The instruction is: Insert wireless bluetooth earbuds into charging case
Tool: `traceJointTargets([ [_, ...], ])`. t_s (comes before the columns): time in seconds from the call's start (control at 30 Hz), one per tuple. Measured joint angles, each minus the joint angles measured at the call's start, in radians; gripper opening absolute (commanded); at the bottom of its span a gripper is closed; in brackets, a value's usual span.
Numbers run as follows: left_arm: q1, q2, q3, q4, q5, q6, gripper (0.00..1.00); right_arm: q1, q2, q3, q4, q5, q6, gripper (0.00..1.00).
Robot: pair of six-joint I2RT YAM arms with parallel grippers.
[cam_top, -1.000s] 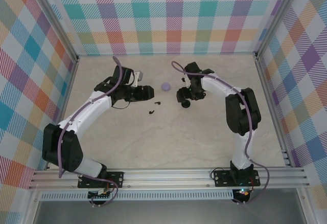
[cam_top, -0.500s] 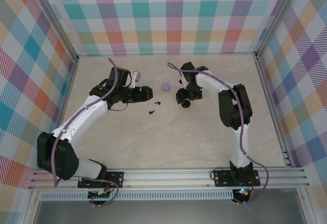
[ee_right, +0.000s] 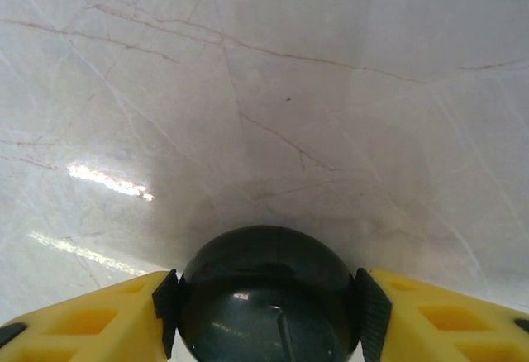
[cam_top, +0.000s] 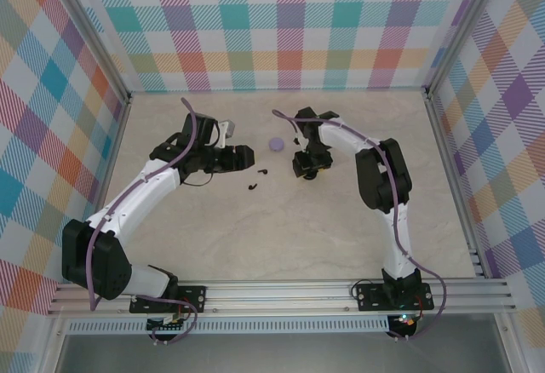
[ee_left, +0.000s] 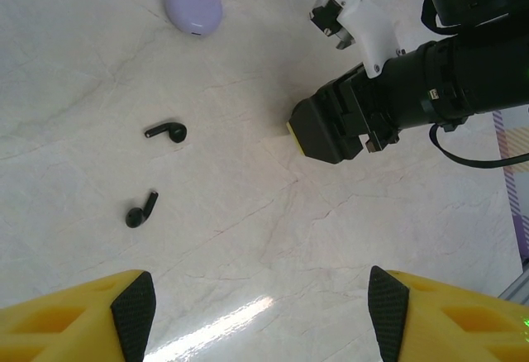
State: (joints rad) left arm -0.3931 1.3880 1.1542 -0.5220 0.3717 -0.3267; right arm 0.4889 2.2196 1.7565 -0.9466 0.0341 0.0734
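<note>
Two black earbuds [ee_left: 168, 131] [ee_left: 141, 211] lie loose on the marble table, just to the right of my left gripper [ee_left: 260, 304]. That gripper hovers open with nothing between its fingers. In the top view the earbuds [cam_top: 262, 170] [cam_top: 253, 186] lie between the left gripper [cam_top: 247, 157] and the right gripper [cam_top: 308, 169]. A closed lilac charging case [ee_left: 193, 4] sits farther back. The right gripper [ee_right: 264, 316] is shut on a round black charging case [ee_right: 264, 267], with a pad pressed on each side. The case rests low on the table.
The right arm's wrist [ee_left: 430, 89] reaches in from the right in the left wrist view, close to the earbuds. Checkered walls [cam_top: 281, 24] enclose the table on three sides. Open marble [cam_top: 281, 237] stretches toward the near edge.
The right gripper's jaws have closed in onto the black case, and that arm has shifted a little left. The left arm drew back slightly a second ago, then held still.
</note>
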Motion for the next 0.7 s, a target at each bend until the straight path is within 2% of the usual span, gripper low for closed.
traceJointTargets([
  [0.2,0.000,0.000,0.000,0.000,0.000,0.000,0.70,0.019,0.000,0.006,-0.005,0.013,-0.023,0.50],
  [0.4,0.000,0.000,-0.012,0.002,0.000,-0.005,0.69,0.061,-0.001,0.000,0.006,0.006,-0.089,0.49],
  [0.7,0.000,-0.003,-0.032,0.005,0.001,-0.022,0.68,0.165,-0.058,-0.100,0.048,-0.091,-0.221,0.50],
])
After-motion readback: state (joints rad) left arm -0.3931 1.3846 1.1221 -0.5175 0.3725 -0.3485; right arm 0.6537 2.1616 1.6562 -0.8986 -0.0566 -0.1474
